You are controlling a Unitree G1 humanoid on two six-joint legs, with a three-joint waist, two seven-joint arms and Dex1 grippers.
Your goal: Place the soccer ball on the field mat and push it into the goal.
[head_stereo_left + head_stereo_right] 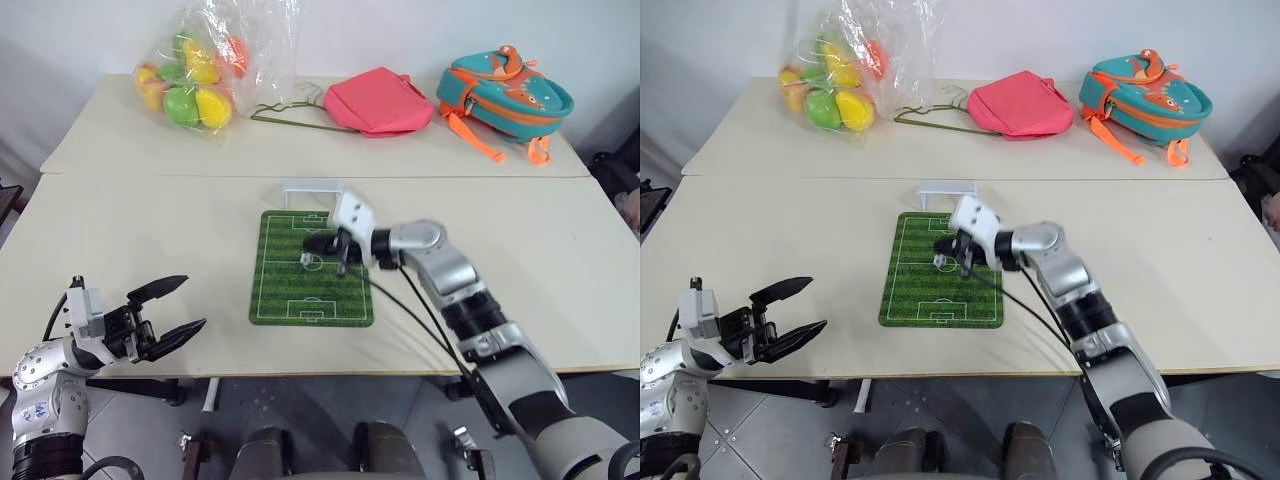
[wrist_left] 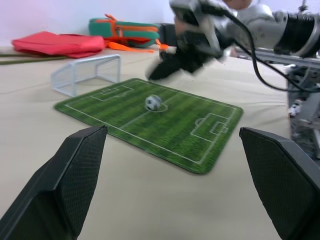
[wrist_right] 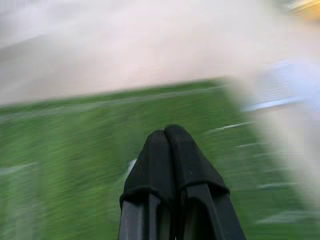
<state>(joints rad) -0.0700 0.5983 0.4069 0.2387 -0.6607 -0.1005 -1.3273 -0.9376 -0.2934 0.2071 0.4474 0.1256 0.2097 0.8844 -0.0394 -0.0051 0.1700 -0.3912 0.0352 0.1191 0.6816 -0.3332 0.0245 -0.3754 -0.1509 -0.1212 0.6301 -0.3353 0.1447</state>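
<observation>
The soccer ball (image 1: 307, 260) lies on the centre circle of the green striped field mat (image 1: 290, 300), also seen as the soccer ball (image 2: 153, 102). The white goal (image 1: 312, 189) stands on the table just off the mat's far end. My right gripper (image 1: 316, 243) is shut with nothing in it and hovers low over the mat, close by the ball on the goal side. In the right wrist view its closed fingertips (image 3: 167, 137) point over blurred green mat. My left gripper (image 1: 178, 306) is open and empty over the table near its near left corner.
At the back of the table sit a clear bag of coloured toy fruit, a pink pouch (image 1: 378, 100), a teal and orange backpack (image 1: 505, 90) and a wire hanger (image 1: 290, 115). Bare tabletop (image 1: 150, 230) surrounds the mat.
</observation>
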